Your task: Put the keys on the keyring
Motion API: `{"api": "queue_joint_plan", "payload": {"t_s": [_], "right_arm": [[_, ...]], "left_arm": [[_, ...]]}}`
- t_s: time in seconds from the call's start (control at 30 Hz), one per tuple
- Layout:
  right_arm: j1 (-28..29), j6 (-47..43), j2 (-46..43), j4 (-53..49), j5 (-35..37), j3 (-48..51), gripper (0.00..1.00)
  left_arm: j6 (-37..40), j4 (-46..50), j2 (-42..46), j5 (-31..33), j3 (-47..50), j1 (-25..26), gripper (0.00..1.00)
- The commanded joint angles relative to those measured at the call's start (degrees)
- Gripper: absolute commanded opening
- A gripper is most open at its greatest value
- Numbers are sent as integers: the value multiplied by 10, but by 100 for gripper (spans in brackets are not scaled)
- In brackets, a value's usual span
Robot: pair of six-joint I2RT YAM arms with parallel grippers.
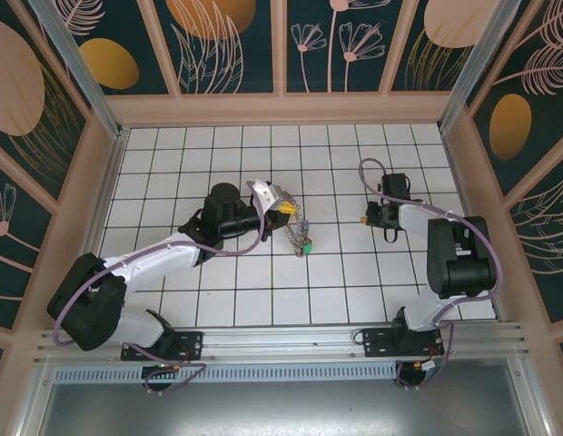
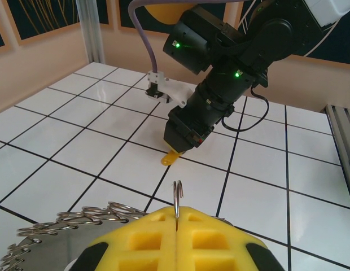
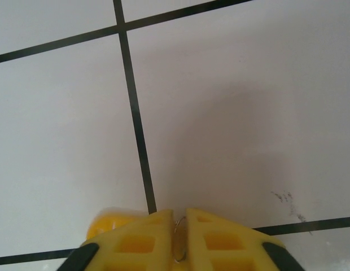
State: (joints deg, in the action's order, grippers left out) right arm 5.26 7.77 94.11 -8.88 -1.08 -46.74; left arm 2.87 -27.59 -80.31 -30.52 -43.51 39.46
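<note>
Gripping the keyring [image 2: 178,195] tight in the left pincer [image 2: 176,220]. Pinching a key [image 3: 178,226] (yellow tag [image 3: 105,223]) in the almost-shut right pincer [image 3: 180,217].

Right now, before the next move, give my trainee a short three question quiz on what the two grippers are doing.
1. True or false: the left gripper pinches the keyring between its pads.
2. The key at the right gripper carries a tag that is: A red, B yellow, C blue.
3. Which gripper is down at the tiled table?
Key: 1 true. 2 B. 3 the right gripper.
</note>
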Motion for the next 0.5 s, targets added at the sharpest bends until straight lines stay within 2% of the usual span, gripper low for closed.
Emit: {"api": "queue_joint_plan", "payload": {"t_s": [0.0,0.17,0.33,0.47], "right_arm": [[4,0,4,-16,9,-5,9],[4,3,-4,-17,2,-6,2],[14,7,-25,-27,-68,1,0],[52,9,-41,-46,-121,13,0]], "left_arm": [[-4,-24,-1,1,-19,4,0],[-4,-23,-2,5,-20,3,0],[-2,-23,-6,4,-22,3,0],[-3,-25,-8,5,-23,3,0]]}}
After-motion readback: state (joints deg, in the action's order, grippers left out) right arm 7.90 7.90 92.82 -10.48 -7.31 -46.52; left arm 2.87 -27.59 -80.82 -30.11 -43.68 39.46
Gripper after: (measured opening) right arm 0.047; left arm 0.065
